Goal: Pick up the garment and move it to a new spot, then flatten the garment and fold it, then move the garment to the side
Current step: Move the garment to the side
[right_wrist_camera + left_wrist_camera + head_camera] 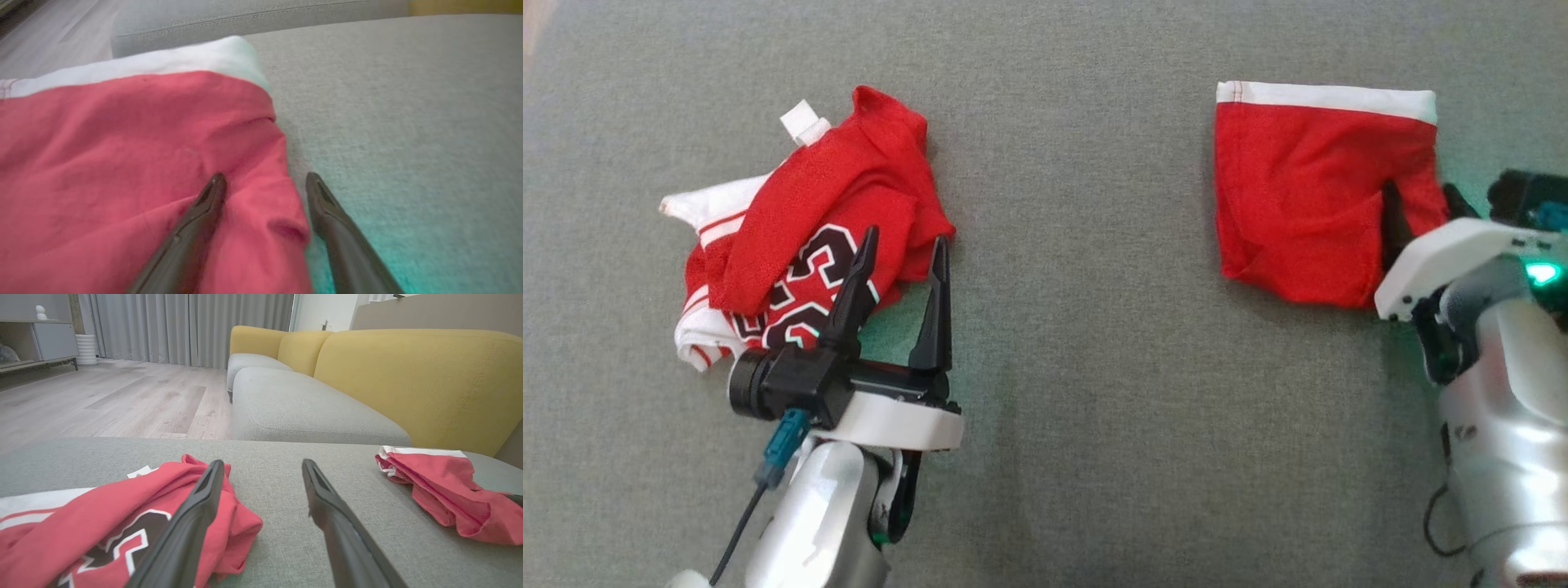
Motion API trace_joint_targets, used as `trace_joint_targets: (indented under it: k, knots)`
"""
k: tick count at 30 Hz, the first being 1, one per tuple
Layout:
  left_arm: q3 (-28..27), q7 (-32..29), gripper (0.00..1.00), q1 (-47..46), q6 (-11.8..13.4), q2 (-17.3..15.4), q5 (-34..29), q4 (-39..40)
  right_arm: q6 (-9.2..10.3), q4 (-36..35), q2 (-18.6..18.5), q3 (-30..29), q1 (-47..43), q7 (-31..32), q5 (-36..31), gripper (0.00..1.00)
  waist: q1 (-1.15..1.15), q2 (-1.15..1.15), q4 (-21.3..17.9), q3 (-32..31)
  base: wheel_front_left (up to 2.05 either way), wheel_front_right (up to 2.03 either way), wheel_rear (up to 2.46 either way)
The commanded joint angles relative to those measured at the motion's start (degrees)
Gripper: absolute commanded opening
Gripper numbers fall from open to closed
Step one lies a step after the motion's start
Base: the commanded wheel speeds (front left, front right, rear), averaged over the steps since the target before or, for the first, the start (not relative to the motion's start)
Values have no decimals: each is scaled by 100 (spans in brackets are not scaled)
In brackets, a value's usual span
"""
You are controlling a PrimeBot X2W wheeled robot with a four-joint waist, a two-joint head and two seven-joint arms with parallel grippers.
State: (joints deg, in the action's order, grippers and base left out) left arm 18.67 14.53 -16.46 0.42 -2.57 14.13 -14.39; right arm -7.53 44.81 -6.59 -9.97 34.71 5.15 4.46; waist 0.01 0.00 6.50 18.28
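Garment (1298,196) in red with a white band along its far edge lies folded on the right part of the grey upholstered surface (1078,367). The right gripper (1419,189) sits at its right edge with the jaws wide open and gripping nothing. In the right wrist view (265,176) one finger lies over the red cloth (122,163) and the other over bare grey fabric just beside the edge; whether the finger presses the cloth cannot be told.

Well apart, on the left, a red jersey (833,204) with white trim and black-and-white numerals lies crumpled in a heap. The left gripper (907,237) hovers at its near right side, jaws also spread and empty. In the left wrist view (262,463) one finger crosses the jersey (81,522) and the other stands over open surface.

Beyond the surface that view shows a sofa (408,375) with yellow backs and grey seats, a wooden floor (102,400) and grey curtains (184,326).
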Motion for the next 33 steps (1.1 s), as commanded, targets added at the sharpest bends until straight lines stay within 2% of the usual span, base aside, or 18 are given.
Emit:
trace_joint_targets:
  k: [1,4,5,6,15,17,19,20,23,29,33]
  knots:
    - [-133,47,100,-163,4,-31,-3,176,4,62,-17,306,162,133,-2,100,-1,0,6,-5,0,0,0]
    - [-144,47,100,-181,21,-31,-2,155,4,281,-93,701,211,197,44,100,-1,0,-14,-26,0,0,0]
    - [-151,47,100,-191,24,-31,-13,155,4,318,-141,827,226,178,47,33,-1,0,-32,-27,0,0,0]
    - [-163,47,100,-190,27,-31,-27,155,4,341,-199,949,239,121,37,0,-1,0,-56,-45,0,0,0]
    - [-242,47,100,-92,11,-31,-71,121,4,106,-894,1585,360,-685,-46,0,-1,0,-328,-310,0,0,0]
    - [-261,47,100,-62,16,-31,-73,122,4,1,-1140,1744,328,-761,-51,0,-1,0,-382,-355,0,0,0]
    - [-265,47,100,-31,15,-31,-65,134,4,-105,-1543,1926,224,-730,13,0,-1,0,-427,-393,0,0,0]
    - [-265,47,100,-31,15,-31,-65,134,4,-105,-1543,1926,224,-730,13,0,-1,0,-427,-393,0,0,0]
    - [-268,47,100,-7,17,-31,-64,153,4,-145,-2010,2032,98,-614,18,0,-1,0,-447,-402,0,0,0]
    - [-316,47,100,12,-27,-31,-112,199,4,150,-2944,1799,-20,-566,-130,0,-1,0,-415,-331,0,0,0]
    - [-354,47,100,-4,-58,-31,-157,198,4,473,-3156,1442,78,-667,-317,0,-1,0,-383,-289,0,0,0]
